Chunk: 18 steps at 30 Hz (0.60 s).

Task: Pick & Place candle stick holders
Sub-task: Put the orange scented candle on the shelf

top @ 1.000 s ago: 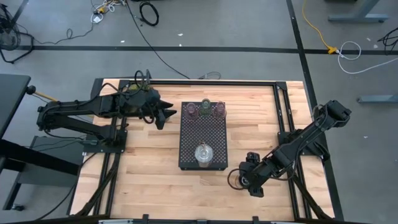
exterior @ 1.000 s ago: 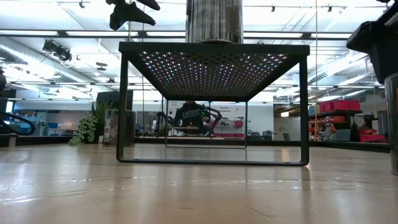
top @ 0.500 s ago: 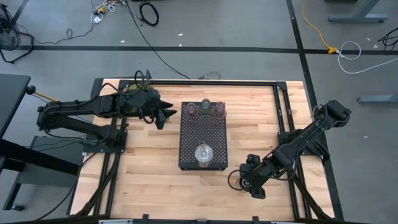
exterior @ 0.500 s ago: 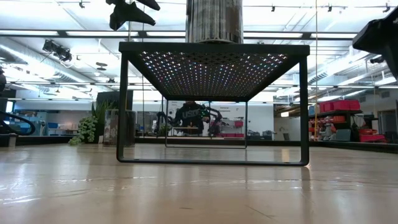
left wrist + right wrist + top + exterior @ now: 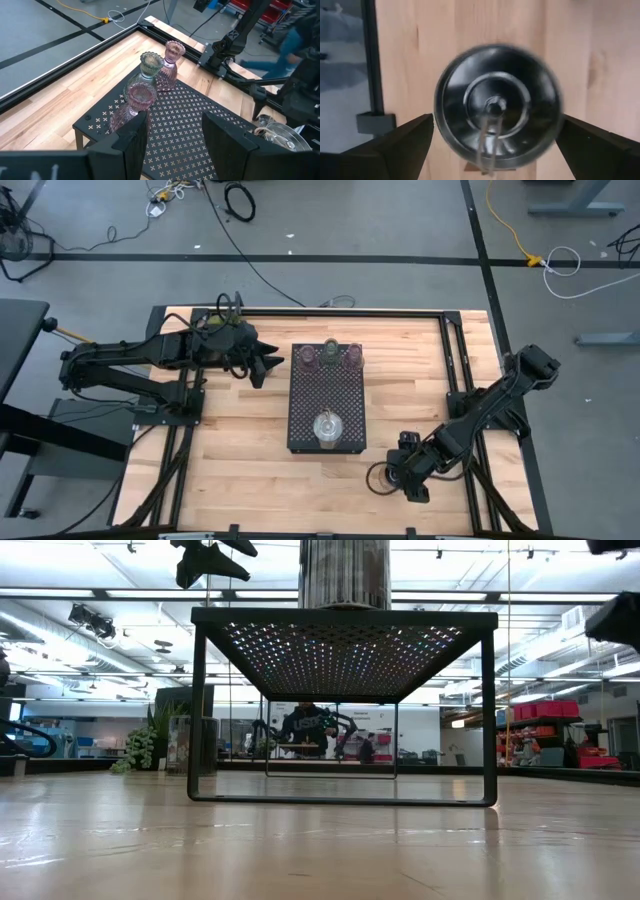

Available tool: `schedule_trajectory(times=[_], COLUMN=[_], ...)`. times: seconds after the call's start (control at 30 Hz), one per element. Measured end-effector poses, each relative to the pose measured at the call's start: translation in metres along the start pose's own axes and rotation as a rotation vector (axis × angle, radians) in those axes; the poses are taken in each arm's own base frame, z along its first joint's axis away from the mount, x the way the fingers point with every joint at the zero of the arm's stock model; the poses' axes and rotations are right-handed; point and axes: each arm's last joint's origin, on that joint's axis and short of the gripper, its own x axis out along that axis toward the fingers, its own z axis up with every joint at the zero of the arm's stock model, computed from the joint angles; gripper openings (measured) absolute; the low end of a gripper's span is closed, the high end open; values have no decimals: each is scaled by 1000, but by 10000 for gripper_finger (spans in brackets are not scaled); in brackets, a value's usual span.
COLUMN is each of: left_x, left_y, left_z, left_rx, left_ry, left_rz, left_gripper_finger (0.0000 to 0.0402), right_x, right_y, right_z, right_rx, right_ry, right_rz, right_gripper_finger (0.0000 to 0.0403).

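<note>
Pale wooden planking forms the table (image 5: 240,440), framed by black rails on a grey floor.

High view: a black perforated rectangular tray (image 5: 326,395) sits at frame centre. Along its upper edge stand three small holders: a pinkish-brown holder (image 5: 308,357), a pale green holder (image 5: 330,347) and a second pinkish-brown holder (image 5: 352,356). A wider ribbed clear-glass holder (image 5: 326,427) stands near the tray's lower edge. The left gripper (image 5: 272,363) hovers left of the tray's upper corner. The right gripper (image 5: 397,470) is at lower right, beside a round silvery holder (image 5: 380,473) on the wood.

Low view: the tray (image 5: 345,620) appears as a raised mesh platform on thin legs, with the ribbed base of the clear-glass holder (image 5: 345,575) on top.

Left wrist view: the left gripper (image 5: 172,137) has its flat dark fingers spread apart, gripping nothing; the three fluted, vase-shaped holders stand just beyond on the cross-punched mesh.

Right wrist view: the right gripper (image 5: 492,140) is spread wide around the round, concentric-ringed silvery holder (image 5: 497,107); contact with it appears present, though blur limits certainty.
</note>
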Motion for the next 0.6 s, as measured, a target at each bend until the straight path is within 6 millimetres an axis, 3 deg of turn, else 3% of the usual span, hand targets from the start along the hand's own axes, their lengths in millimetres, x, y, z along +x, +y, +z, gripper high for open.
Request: schedule_trajectory(times=[0.27,0.6], left_x=[0,0], left_y=[0,0], left_z=[0,0], left_rx=[-1,-1], left_ry=[0,-1], left_rz=[0,0], left_gripper_finger=[190,190], right_x=[20,20], right_y=[6,9], right_z=[0,5], right_rx=[30,14], right_ry=[36,-1], right_rz=[-12,33], right_gripper_finger=[400,400])
